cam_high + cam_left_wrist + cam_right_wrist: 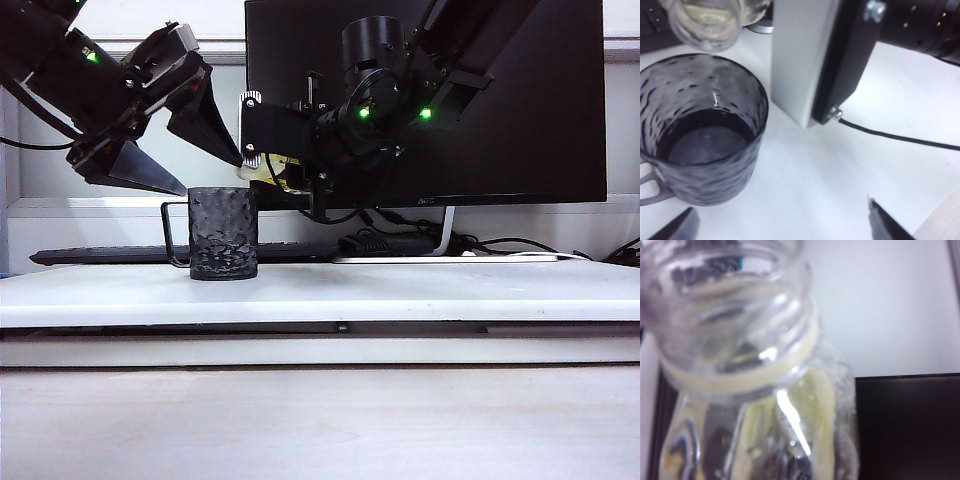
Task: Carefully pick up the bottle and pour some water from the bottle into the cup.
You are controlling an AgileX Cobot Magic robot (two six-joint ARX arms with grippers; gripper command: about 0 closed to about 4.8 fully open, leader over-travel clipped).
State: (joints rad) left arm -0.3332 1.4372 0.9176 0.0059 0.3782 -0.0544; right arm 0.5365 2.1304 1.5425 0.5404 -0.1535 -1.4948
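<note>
The left pincer [185,160] hangs just above and left of the cup [223,233], its jaws spread wide and holding nothing; in the left wrist view its two dark tips sit at the frame's lower edge with the cup [700,130] between and beyond them. The cup stands upright on the white worktop [400,290], handle to the left, and looks empty or nearly so, its dark bottom showing.

The right pincer [275,150] reaches in from the right and holds the bottle [268,170] tipped over towards the cup, with the open neck [705,22] above the rim on the far side. The right wrist view shows the neck and shoulder of the bottle [740,340] from the side, close up; the jaws themselves are hidden there, but the bottle is plainly carried. No stream of water is visible, and how much is inside I cannot tell.

The step in hand appears to be the pour. To do it well, the mouth should probably come over the cup's opening before more tilt is added, and the tilt should build slowly so only a little runs out. A neck left at the rim risks spilling down the outside.

Behind the worktop sit a keyboard [110,255], cables and a large dark monitor [520,100] against a pale wall.
</note>
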